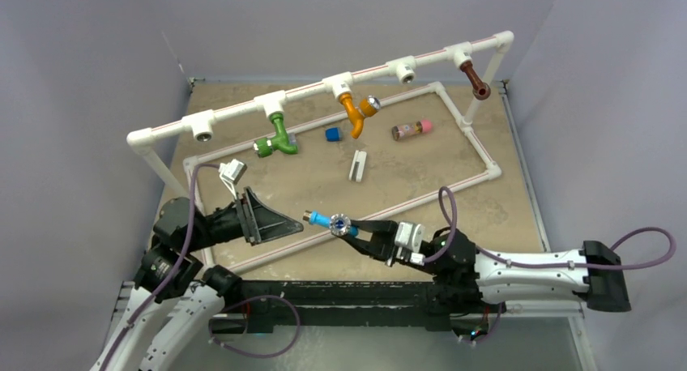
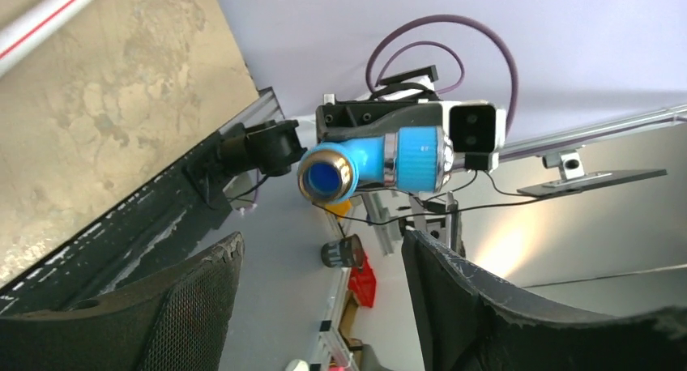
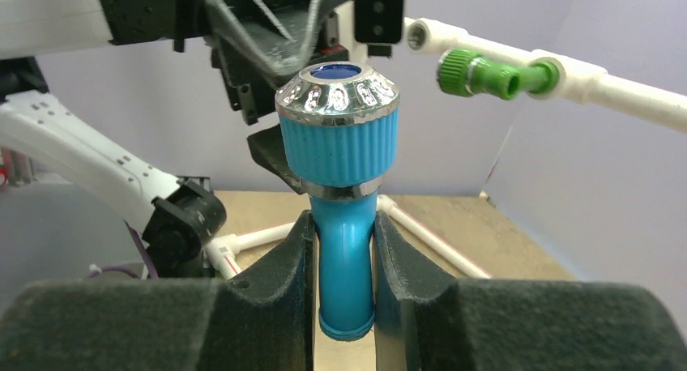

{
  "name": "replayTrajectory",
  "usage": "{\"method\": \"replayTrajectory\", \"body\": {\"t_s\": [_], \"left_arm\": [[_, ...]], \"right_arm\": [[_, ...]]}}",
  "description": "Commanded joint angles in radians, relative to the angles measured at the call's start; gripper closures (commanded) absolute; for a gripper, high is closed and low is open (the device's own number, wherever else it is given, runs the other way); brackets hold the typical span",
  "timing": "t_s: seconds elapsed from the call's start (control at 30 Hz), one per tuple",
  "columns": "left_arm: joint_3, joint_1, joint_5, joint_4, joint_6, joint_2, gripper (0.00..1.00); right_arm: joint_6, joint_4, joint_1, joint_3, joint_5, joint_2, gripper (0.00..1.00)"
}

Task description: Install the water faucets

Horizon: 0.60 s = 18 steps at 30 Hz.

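Note:
My right gripper [image 1: 356, 229] is shut on the blue faucet [image 1: 328, 221] and holds it in the air over the table's front, its end pointing left. In the right wrist view the blue faucet [image 3: 344, 217] stands clamped between the pads, silver knob up. My left gripper [image 1: 271, 219] is open and empty, facing the blue faucet [image 2: 373, 162], a short gap away. The green faucet [image 1: 277, 138], orange faucet [image 1: 356, 112] and brown faucet [image 1: 478, 83] hang from the white pipe rail [image 1: 316, 91].
Two rail sockets [image 1: 202, 134] [image 1: 406, 73] hold nothing. A small blue cube [image 1: 333, 134], a brown cylinder with a pink cap [image 1: 411, 130] and a white clip [image 1: 357, 165] lie on the table inside the white pipe frame [image 1: 478, 148].

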Motion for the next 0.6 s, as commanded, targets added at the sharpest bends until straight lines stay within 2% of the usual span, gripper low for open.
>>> {"method": "replayTrajectory", "body": {"t_s": [0.0, 0.17, 0.37, 0.47, 0.57], "left_arm": [[0.115, -0.004, -0.022, -0.113, 0.195, 0.056, 0.30], [0.235, -0.003, 0.031, -0.120, 0.313, 0.141, 0.31], [0.360, -0.002, 0.197, 0.016, 0.327, 0.278, 0.31], [0.436, -0.002, 0.203, 0.019, 0.382, 0.348, 0.33], [0.504, -0.003, 0.202, 0.034, 0.461, 0.424, 0.35]], "right_arm": [[0.178, -0.214, 0.005, 0.105, 0.160, -0.073, 1.00], [0.256, -0.452, 0.005, 0.182, 0.356, -0.108, 1.00], [0.345, -0.719, -0.006, 0.267, 0.603, -0.125, 1.00], [0.406, -0.878, -0.026, 0.342, 0.716, -0.097, 1.00], [0.437, -0.948, -0.079, 0.394, 0.770, -0.082, 1.00]]}}
